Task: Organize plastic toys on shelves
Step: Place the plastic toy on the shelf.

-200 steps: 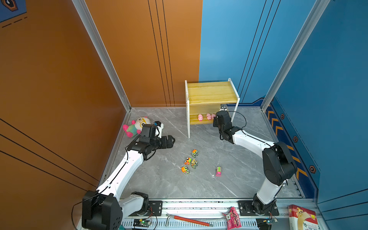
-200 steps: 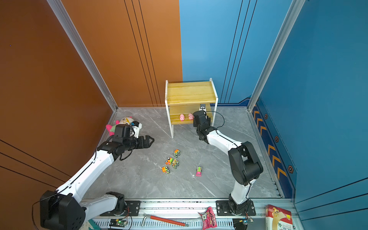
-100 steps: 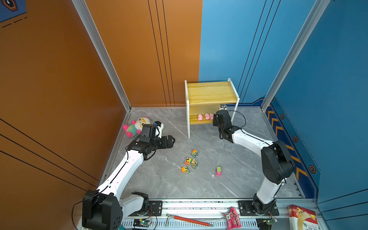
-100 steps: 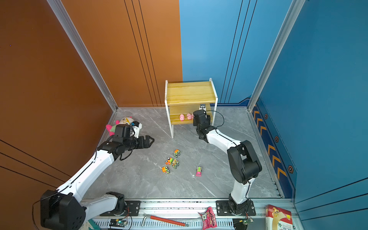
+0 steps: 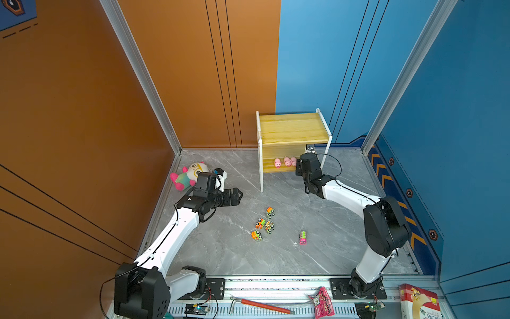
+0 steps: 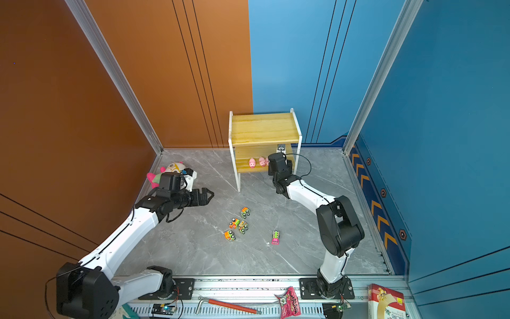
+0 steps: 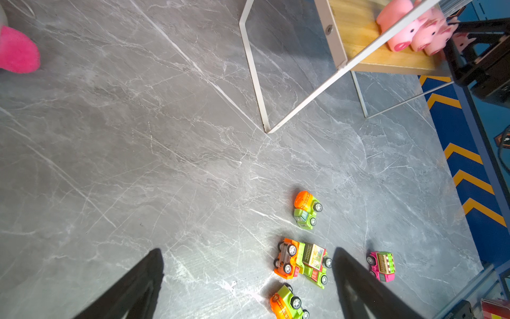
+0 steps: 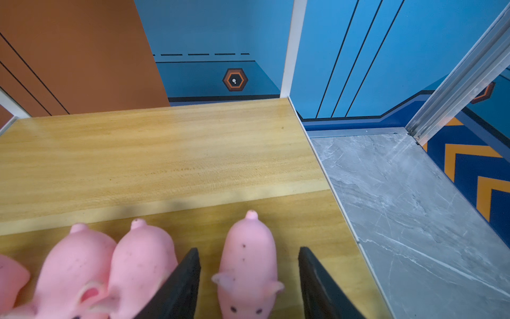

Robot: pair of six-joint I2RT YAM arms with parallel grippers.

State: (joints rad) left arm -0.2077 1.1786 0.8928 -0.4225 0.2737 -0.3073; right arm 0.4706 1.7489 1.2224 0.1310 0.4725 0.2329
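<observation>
Four pink pigs are ranged on the lower shelf board, the rightmost flanked by the parted right gripper. Five toy trucks are strewn on the floor nearer; the left gripper is spread wide.

You can count four pink pigs, five toy trucks, one plush doll and one rack with two wooden boards. Along the front rail you have one red-handled tool, one snack packet and one box.
</observation>
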